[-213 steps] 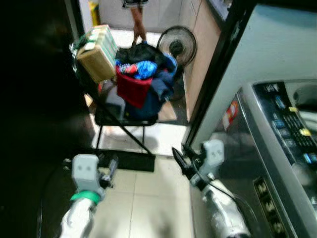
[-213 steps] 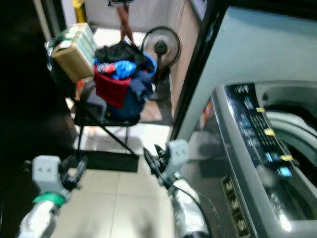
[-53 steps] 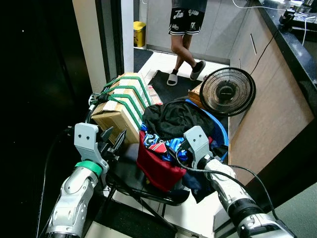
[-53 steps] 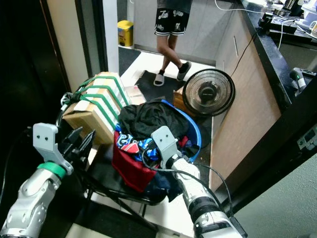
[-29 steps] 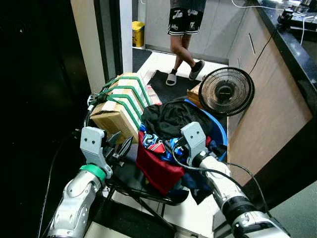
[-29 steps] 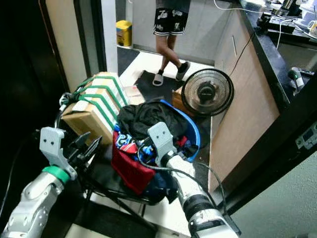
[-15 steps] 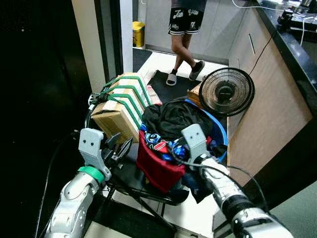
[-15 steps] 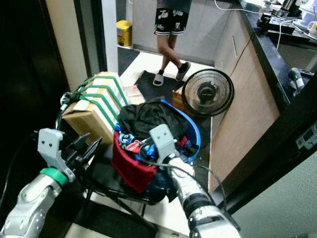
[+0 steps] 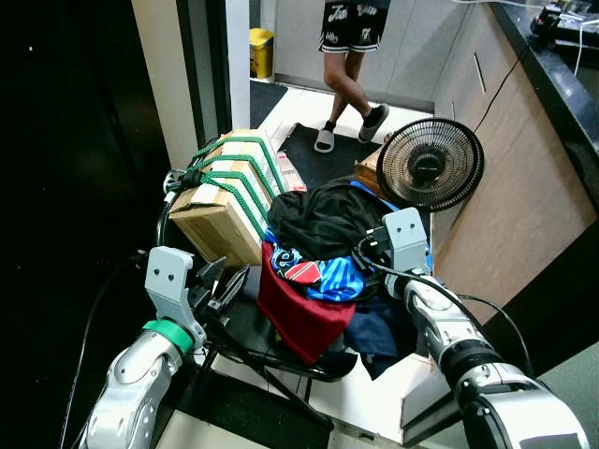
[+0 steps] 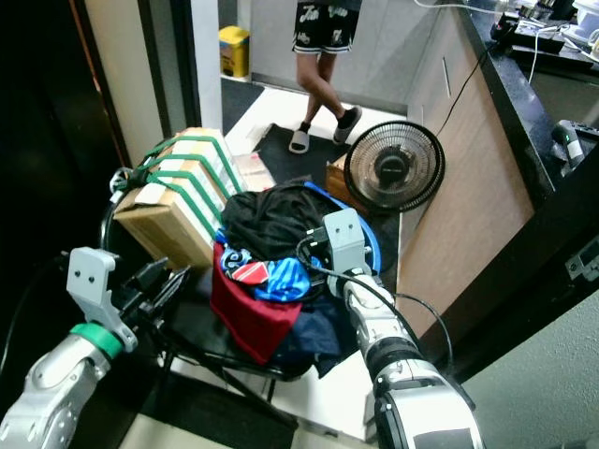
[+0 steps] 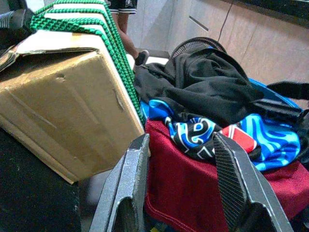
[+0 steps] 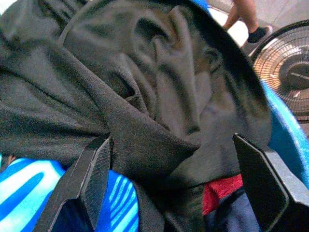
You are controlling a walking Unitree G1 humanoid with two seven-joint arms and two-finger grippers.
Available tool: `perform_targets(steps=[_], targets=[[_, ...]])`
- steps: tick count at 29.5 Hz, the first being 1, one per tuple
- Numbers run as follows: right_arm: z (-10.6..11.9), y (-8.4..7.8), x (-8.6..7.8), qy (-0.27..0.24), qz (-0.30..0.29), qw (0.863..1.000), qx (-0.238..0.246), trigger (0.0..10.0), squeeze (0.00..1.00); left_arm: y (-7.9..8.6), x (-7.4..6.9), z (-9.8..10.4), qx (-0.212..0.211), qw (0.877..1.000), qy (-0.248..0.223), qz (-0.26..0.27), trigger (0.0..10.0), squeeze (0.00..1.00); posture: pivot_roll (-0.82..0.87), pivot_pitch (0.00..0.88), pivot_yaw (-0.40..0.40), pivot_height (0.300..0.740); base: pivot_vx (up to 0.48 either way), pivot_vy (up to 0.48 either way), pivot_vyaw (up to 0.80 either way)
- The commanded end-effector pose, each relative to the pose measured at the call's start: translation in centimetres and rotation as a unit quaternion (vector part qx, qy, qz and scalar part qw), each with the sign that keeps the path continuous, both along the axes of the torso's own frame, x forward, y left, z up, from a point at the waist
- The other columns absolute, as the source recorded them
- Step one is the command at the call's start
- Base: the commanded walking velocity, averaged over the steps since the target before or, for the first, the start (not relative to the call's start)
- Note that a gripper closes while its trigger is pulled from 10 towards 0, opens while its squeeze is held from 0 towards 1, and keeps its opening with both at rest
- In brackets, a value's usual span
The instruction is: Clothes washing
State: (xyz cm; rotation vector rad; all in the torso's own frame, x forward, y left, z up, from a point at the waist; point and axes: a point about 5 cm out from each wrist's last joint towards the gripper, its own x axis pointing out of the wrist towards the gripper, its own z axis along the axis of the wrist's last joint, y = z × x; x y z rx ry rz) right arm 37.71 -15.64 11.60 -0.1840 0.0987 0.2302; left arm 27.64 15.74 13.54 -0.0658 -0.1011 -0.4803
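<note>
We see our right gripper [image 12: 169, 193] with its fingers spread wide, set down at the right of the heap against the black garment [image 9: 323, 213] that tops the blue laundry basket [image 10: 371, 245], itself perched on a black folding chair [image 9: 245, 335]. Beneath that garment lie a blue patterned jersey [image 9: 314, 273] and a dark red cloth [image 9: 299, 309] spilling over the basket's front. Our left gripper [image 11: 181, 186] hovers with fingers parted just beside the cardboard box [image 9: 220, 210] strapped with green cord, while a person [image 9: 351, 65] stands beyond the black fan [image 9: 430, 166]
</note>
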Motion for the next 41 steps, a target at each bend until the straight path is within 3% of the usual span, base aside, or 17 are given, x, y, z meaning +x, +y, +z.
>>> perform_targets(steps=[1,7,12,18,20,23,24,25,41], targets=[[-1.2,-0.1,-0.5,0.022,0.003,1.000,-0.015,10.0,0.00,-0.3,-0.3,-0.5,0.002,1.000,0.013,-0.007,10.0,0.00,0.09,0.075,-0.016,0.740,0.000,0.000,0.00],[-2.5,1.1,-1.3,0.032,0.035,0.998,-0.028,10.0,0.00,-0.5,-0.3,-0.7,0.001,1.000,0.017,0.003,10.0,0.00,0.06,0.099,-0.014,0.740,0.000,0.000,0.00],[-3.9,3.6,-2.5,0.036,0.114,0.991,-0.064,10.0,0.00,-0.7,-0.3,-0.7,-0.007,1.000,0.017,0.019,10.0,0.00,0.05,0.106,-0.023,0.740,0.000,0.000,0.00],[-4.3,4.5,-3.0,0.036,0.134,0.989,-0.060,10.0,0.00,-0.8,-0.3,-0.7,-0.012,1.000,0.016,0.023,10.0,0.00,0.05,0.100,-0.029,0.740,0.000,0.000,0.00],[-4.3,4.8,-3.1,0.035,0.140,0.988,-0.053,4.5,0.00,-0.6,-0.3,-0.6,-0.014,0.999,0.015,0.024,10.0,0.00,0.04,0.097,-0.031,0.740,0.000,0.000,0.00],[-4.3,4.8,-3.1,0.035,0.140,0.988,-0.053,4.5,0.00,-0.6,-0.3,-0.6,-0.014,0.999,0.015,0.024,10.0,0.00,0.04,0.097,-0.031,0.740,0.000,0.000,0.00],[-4.3,4.9,-3.1,0.035,0.142,0.988,-0.051,3.2,0.00,-0.6,-0.2,-0.6,-0.016,0.999,0.014,0.025,10.0,0.00,0.04,0.097,-0.031,0.740,0.000,0.000,0.00],[-4.4,5.1,-3.2,0.034,0.148,0.987,-0.047,0.0,0.00,-0.6,-0.2,-0.6,-0.021,0.999,0.015,0.025,10.0,0.00,0.04,0.092,-0.029,0.740,0.000,0.000,0.00],[-4.5,5.8,-3.9,0.021,0.161,0.987,-0.012,0.0,0.00,-0.8,-0.1,-0.5,-0.039,0.999,0.014,0.017,10.0,0.00,0.03,0.065,-0.010,0.740,0.000,0.000,0.00]])
